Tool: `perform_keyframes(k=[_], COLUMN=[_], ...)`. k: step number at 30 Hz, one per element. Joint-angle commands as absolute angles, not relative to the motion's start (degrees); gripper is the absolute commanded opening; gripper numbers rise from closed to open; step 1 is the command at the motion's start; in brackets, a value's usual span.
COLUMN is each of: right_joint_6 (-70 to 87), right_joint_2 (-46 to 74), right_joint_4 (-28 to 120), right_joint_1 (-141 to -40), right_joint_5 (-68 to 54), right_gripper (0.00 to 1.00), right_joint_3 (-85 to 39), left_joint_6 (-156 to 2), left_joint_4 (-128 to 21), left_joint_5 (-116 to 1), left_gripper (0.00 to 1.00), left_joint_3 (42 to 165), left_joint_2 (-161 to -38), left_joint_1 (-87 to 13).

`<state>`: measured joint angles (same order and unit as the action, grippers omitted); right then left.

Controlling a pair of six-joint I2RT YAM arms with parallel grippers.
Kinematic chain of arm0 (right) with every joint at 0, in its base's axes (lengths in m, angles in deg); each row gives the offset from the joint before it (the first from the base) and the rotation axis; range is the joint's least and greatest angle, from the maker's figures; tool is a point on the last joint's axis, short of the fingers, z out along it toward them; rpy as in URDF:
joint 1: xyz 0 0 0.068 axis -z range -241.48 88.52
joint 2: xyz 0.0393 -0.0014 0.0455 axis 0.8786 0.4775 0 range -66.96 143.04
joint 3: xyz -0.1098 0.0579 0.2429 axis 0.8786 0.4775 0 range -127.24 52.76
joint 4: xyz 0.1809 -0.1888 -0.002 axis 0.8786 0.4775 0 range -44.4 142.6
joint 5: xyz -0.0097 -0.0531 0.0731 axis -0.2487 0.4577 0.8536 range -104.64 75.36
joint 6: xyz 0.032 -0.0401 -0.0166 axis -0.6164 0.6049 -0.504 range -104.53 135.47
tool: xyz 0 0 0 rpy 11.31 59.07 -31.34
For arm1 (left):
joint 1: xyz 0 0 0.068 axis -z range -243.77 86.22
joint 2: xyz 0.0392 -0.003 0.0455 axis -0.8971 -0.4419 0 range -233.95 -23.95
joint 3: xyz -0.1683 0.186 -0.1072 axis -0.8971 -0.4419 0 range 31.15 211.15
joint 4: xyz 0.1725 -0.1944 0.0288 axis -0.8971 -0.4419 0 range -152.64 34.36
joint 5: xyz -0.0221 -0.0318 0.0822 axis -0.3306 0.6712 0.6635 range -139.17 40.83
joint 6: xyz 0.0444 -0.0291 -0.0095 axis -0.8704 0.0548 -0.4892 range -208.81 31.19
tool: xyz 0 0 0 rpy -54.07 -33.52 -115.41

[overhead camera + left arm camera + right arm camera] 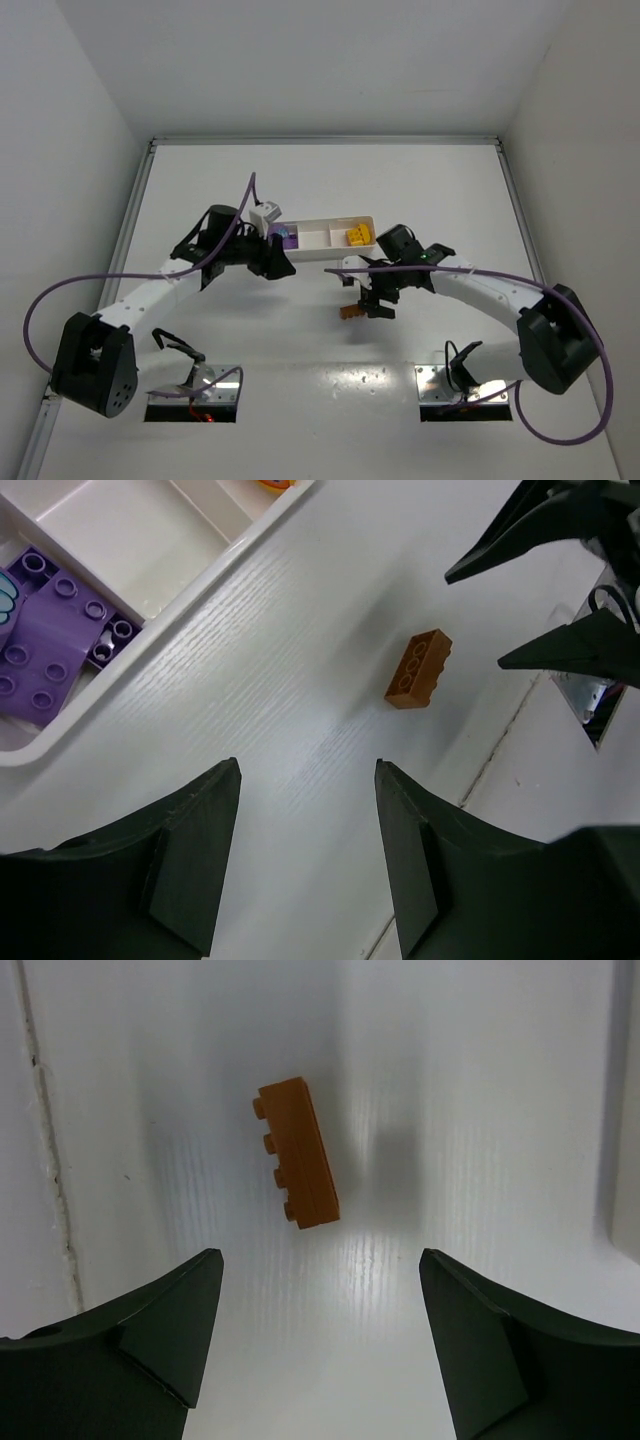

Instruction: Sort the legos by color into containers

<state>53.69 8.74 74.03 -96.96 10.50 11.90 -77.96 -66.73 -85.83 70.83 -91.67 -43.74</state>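
step in hand: by my reading, the pickup of the brown brick [297,1152], the only one i can see outside the tray [215,580].
brown brick, location: lying on its side on the table [480,1110], studs sideways, near the tray's front wall but apart from it.
right gripper [320,1260]: jaws wide and empty, poised over the brick. the brick sits just ahead of the fingertips, not between them.
left gripper [308,770]: jaws partly apart, nothing held, hanging at the tray's purple end.
tray contents: purple bricks [50,630] in the left compartment, yellow bricks [357,235] in the right. the middle compartment [130,540] shows bare as far as i can see.
next move, judged: the right gripper should advance and lower until the brick lies between the fingers, then close across its narrow width. the brick lies slightly askew to the jaws, so a small wrist turn may be needed.
destination, judged: the middle compartment, the one holding no colour.
risk: a small brick on a smooth table may skid if one finger touches first.
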Motion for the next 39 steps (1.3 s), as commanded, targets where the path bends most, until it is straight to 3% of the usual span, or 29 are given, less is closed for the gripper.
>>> perform_keyframes(k=[1,9,14,20,23,24,31,39], right_joint_6=[61.0,62.2,62.2,62.2,62.2,61.6,60.5,44.1], right_joint_2=[11.2,14.2,16.5,19.6,20.9,21.5,25.8,17.3], right_joint_4=[72.8,68.6,68.6,70.6,70.6,71.1,72.5,68.5], right_joint_1=[-97.8,-99.9,-101.1,-103.8,-105.1,-105.6,-106.2,-104.2], right_joint_5=[15.6,14.5,12.6,9.8,8.5,7.7,4.0,7.6], right_gripper=[0.79,0.79,0.66,0.62,0.50,0.41,0.02,0.00], right_joint_3=[9.8,10.5,9.3,7.5,7.0,7.0,5.9,4.5], left_joint_6=[-79.3,-78.8,-78.8,-78.3,-78.3,-78.3,-77.7,-70.2], left_joint_4=[-67.1,-67.1,-67.1,-67.1,-67.1,-67.1,-67.1,-58.8], left_joint_5=[-87.1,-88.3,-88.3,-88.3,-88.3,-88.3,-88.3,-105.6], left_gripper=[0.62,0.62,0.62,0.62,0.62,0.62,0.62,0.62], left_joint_3=[74.7,76.6,77.7,78.3,78.3,78.3,77.7,71.9], left_joint_2=[-93.1,-96.5,-98.3,-98.9,-98.9,-98.9,-98.9,-95.9], left_joint_1=[-43.2,-43.8,-43.8,-43.8,-43.8,-44.3,-44.4,-46.8])
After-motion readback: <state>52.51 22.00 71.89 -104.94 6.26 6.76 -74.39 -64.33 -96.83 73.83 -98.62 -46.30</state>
